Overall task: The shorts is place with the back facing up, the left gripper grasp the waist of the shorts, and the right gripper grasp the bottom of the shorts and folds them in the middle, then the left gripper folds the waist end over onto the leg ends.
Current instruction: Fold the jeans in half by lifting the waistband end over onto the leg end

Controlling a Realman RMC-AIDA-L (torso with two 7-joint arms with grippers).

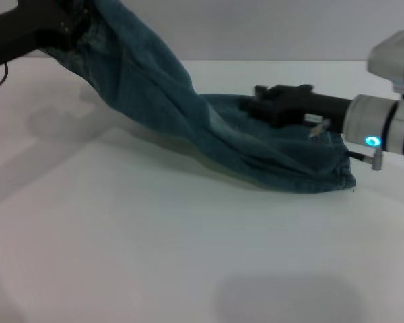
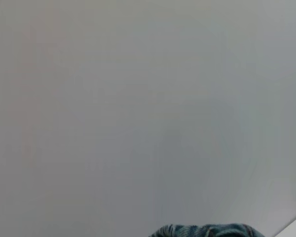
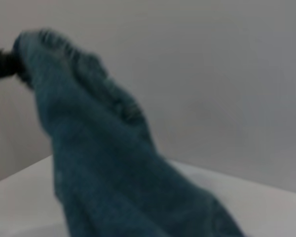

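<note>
The counter [image 1: 155, 256] carries only the lower end of the shorts [image 1: 188, 121]; I see them stretched as one long diagonal, rising from that end to my left gripper [image 1: 64, 30], which holds the raised end pinched well above the surface. My right gripper [image 1: 276, 101] lies on the low end; whether its fingers are spread or pressed together I cannot tell. The raised end must travel toward the right.

Left gripper [image 1: 71, 27] fingers buried in bunched denim at raised end of shorts [image 1: 188, 114]; grip unreadable. Left arm cut by head view edge. Right gripper [image 1: 269, 101] fingertips dark against cloth, gap unclear. Left wrist view: only sliver of shorts [image 2: 207, 231] at edge. Right wrist view: shorts [image 3: 113, 173] blurred, stitching unreadable
</note>
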